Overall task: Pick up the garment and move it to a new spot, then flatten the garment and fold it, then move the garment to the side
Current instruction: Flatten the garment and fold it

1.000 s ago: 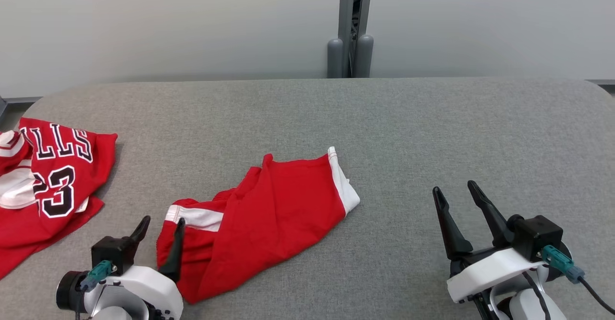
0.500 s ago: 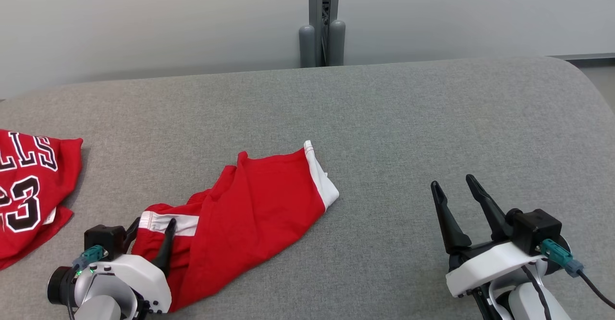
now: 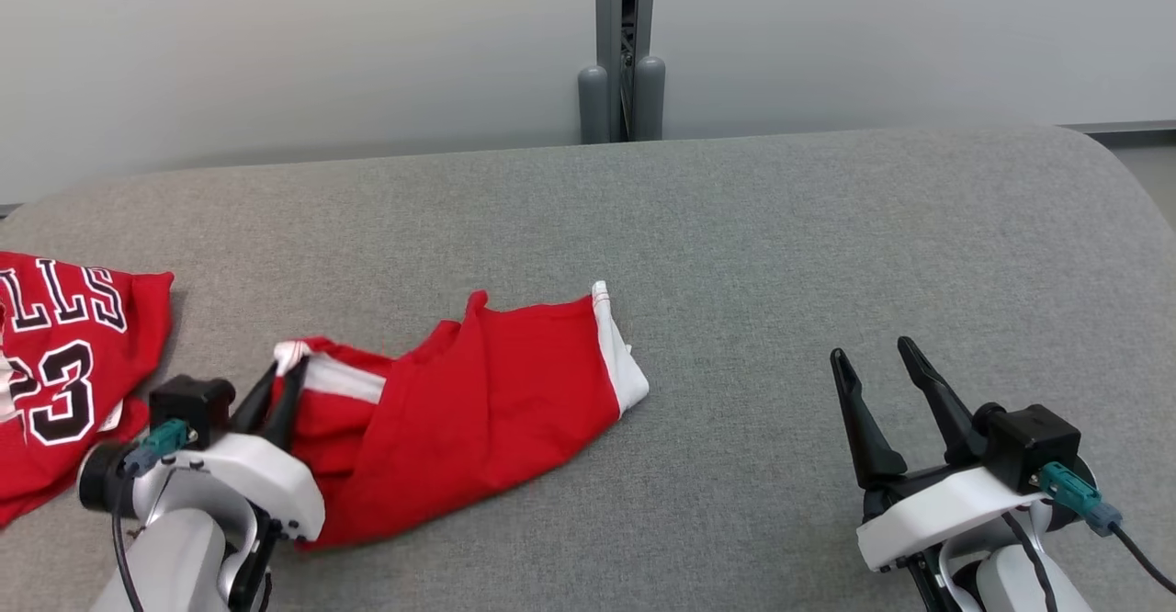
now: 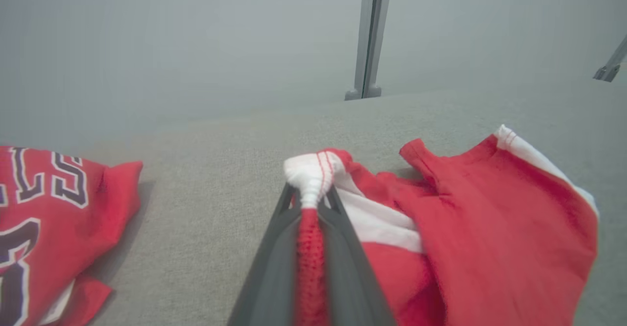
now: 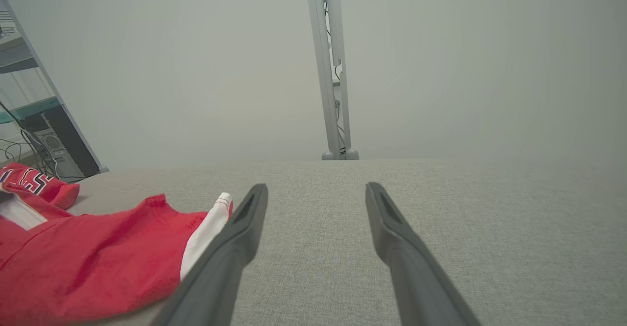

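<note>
The garment is red cloth with white bands: one broad white band along its right-hand edge and another white strip with red stitching near its left end. It lies crumpled on the grey table, left of the middle and towards the near edge, with folds and a raised ridge running across its top. Its long axis runs roughly side to side across the table, the white-hemmed end pointing to the robot's right and the other end bunched up at the left.

That left end is lifted slightly off the surface, pinched between the fingers of the left gripper, which are closed tight on the white-banded corner; in the left wrist view the cloth bulges out past the fingertips. The right gripper is spread wide with nothing between its fingers, over bare table well apart from the garment.

Further left lies a red jersey with black and white letters and numbers, near the garment but not touching it. A grey post stands behind the table against the pale wall.
</note>
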Available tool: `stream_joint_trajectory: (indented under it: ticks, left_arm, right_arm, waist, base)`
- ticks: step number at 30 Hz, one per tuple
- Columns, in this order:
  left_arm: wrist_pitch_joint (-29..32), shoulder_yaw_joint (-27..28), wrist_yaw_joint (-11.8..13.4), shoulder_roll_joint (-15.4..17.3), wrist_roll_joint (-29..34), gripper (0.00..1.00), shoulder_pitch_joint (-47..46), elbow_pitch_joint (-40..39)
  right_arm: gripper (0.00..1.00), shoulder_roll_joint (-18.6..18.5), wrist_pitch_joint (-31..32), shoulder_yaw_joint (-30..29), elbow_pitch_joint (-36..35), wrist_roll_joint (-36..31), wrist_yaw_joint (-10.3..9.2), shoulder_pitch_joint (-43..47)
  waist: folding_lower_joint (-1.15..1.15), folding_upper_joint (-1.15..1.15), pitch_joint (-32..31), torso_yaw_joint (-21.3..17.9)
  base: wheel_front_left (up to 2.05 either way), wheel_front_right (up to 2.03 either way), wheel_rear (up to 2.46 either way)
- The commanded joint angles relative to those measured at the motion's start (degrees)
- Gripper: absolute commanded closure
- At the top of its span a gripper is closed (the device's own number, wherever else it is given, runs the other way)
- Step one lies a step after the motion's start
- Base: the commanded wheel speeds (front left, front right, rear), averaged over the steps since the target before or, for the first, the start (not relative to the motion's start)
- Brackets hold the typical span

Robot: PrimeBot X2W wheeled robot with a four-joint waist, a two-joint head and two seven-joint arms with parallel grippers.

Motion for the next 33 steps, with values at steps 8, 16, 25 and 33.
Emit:
stream_joint_trajectory:
  ticks: [8, 16, 25, 33]
  left_arm:
    - [-0.3, 2.8, 2.1, -0.2, 2.6, 1.00, 2.1, -14.6]
    - [-0.3, 4.4, 3.6, -2.0, 1.5, 1.00, 10.3, -21.9]
    - [-0.3, 6.6, 4.7, -3.0, -0.4, 1.00, 16.3, -19.0]
    - [-0.3, 9.0, 4.0, -4.6, 0.5, 0.00, 15.0, -13.8]
  right_arm:
    - [0.00, 0.0, -1.0, -0.3, 0.0, -0.1, 0.00, 1.2]
    - [0.00, 0.2, -1.2, -0.4, -0.2, 0.1, 0.00, 1.8]
    - [0.00, 0.3, -1.4, 0.0, 0.2, 0.1, 0.00, 1.5]
    - [0.00, 0.2, -1.3, 0.5, 0.8, 0.3, 0.00, 0.7]
  waist:
    - [0.00, 0.00, -2.3, 2.2]
    - [0.00, 0.00, -3.0, 3.5]
    - [0.00, 0.00, -2.6, 5.0]
    - [0.00, 0.00, -2.0, 4.7]
  base:
    - [0.00, 0.00, 0.00]
    - [0.00, 0.00, 0.00]
    - [0.00, 0.00, 0.00]
    - [0.00, 0.00, 0.00]
